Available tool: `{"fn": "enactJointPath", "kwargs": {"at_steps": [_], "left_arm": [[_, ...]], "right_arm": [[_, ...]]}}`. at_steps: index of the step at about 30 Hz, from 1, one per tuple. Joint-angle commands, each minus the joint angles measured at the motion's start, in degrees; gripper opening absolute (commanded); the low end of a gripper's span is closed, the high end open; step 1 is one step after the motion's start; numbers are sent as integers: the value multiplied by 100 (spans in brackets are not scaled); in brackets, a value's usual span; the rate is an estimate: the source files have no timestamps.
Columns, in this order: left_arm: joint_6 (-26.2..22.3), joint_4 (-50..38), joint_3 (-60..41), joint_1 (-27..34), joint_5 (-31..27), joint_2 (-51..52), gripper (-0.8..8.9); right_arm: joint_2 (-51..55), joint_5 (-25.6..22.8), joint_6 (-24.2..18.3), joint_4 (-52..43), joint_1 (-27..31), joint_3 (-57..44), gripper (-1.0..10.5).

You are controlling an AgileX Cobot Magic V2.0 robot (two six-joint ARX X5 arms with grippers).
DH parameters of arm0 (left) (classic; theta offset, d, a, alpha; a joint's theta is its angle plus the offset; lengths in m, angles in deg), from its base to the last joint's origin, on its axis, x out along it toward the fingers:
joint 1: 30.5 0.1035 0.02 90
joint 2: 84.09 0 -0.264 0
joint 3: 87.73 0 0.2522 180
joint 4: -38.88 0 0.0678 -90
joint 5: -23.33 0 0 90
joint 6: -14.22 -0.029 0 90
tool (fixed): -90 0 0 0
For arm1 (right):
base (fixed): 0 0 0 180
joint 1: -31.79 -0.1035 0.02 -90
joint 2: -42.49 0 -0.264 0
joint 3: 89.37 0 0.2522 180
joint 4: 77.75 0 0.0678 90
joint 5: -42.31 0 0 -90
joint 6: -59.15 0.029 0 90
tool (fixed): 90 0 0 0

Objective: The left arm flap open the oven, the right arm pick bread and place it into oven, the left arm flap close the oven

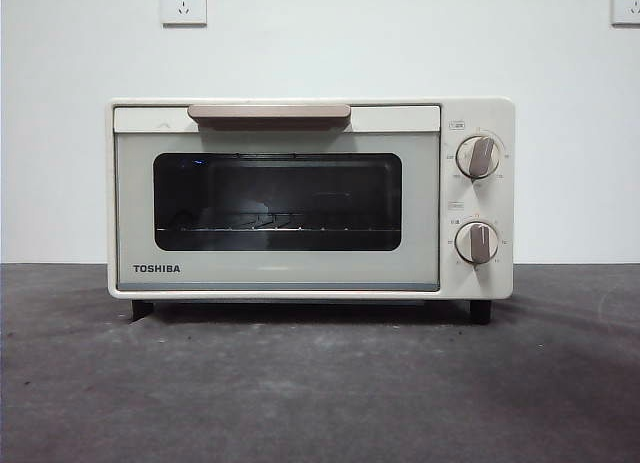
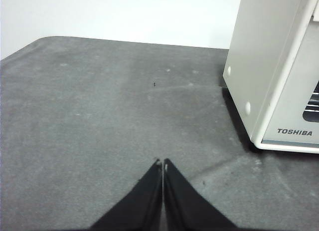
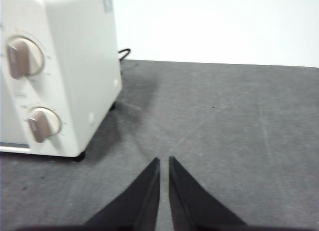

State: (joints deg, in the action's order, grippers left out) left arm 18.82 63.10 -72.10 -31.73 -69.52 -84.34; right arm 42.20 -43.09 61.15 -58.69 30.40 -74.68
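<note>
The oven stands shut at the table's far edge; through the window no bread shows. Both the left gripper and right gripper hang empty, jaws pressed together. Every step seemingly remains.

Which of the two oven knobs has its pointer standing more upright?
The lower knob on the oven: its pointer is nearly vertical, while the upper knob leans right.

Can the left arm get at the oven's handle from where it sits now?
Probably yes. The left gripper, fingers together, hangs over bare table beside the oven; the door is shut and nothing stands before the handle.
</note>
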Motion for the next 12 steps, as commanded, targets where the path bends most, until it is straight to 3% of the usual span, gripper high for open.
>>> {"fn": "enactJointPath", "kwargs": {"at_steps": [1, 3, 7, 12], "left_arm": [[409, 22, -118, 9, -9, 7, 9], [949, 13, -116, 9, 94, 7, 9], [1239, 35, -13, 2, 599, -22, 10], [2020, 68, 426, -24, 846, -273, 11]], "right_arm": [[9, 127, 501, -61, 7, -37, 27], [9, 271, 863, -33, 7, -37, 27], [-2, 459, 1486, -22, 0, -2, 9], [-74, 549, 2214, 24, -4, 313, 9]]}}
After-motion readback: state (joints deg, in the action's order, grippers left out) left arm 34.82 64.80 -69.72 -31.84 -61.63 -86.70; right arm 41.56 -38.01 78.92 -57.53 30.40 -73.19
